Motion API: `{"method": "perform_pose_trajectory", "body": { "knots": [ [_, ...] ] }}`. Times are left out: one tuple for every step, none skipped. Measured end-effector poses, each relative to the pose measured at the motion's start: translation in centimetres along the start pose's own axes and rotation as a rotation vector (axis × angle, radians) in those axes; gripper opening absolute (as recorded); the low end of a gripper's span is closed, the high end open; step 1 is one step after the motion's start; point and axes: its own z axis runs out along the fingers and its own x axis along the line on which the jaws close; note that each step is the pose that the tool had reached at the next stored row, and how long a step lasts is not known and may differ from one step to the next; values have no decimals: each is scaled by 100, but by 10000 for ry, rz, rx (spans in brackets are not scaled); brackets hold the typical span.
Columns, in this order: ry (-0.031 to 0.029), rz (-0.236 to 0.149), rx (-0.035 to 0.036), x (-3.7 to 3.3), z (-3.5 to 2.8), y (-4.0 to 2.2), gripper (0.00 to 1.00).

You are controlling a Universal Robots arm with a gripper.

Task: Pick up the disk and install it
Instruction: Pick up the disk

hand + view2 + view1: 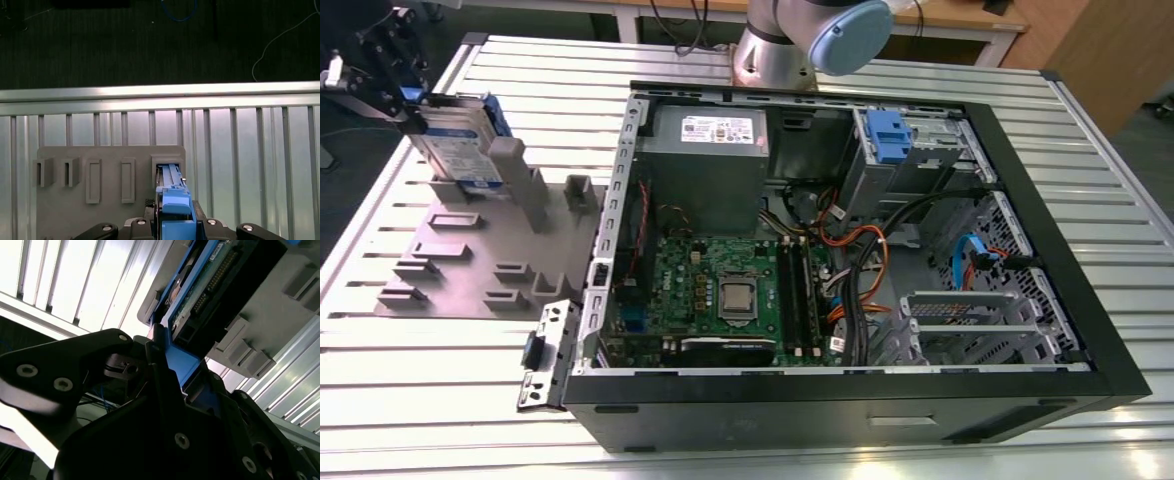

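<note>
At the exterior view's left, the gripper (403, 95) holds the upper end of the disk (458, 140), which stands upright in a slot of the grey holder (467, 270). The holder lies on the slatted table (427, 400), beside the open computer case (1067, 300). The case contains a power supply (707, 170) and a green board (707, 290).

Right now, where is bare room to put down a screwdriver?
Bare slatted table lies between the grey fixture plate and the table's near edge, and on the exterior view's right of the computer case. Crowded: the plate's far corner, where the gripper meets the disk, and inside the case.
</note>
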Motion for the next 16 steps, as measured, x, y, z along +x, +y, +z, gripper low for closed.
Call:
{"method": "perform_pose_trajectory", "body": {
  "knots": [
    [0,0,0,0,0,0,36],
    [0,0,0,0,-1,0,36],
    [1,1,-2,0,-2,0,36],
    [1,0,-2,0,-3,0,36],
    [2,0,-4,0,-7,1,36],
    [3,0,-7,0,-15,1,36],
    [2,0,-4,-1,-20,0,36],
    [1,0,-2,-1,-27,0,36],
    [1,0,-2,-1,-38,1,36],
    [1,0,-2,-2,-50,1,36],
    [1,0,-2,-3,-62,1,36],
    [1,0,-2,-3,-74,1,36],
    [1,0,-2,-3,-84,1,36],
    [1,1,-3,-4,-94,2,36],
    [1,0,-3,-4,-101,1,36],
    [0,0,-1,-4,-103,1,36]
  ]
}}
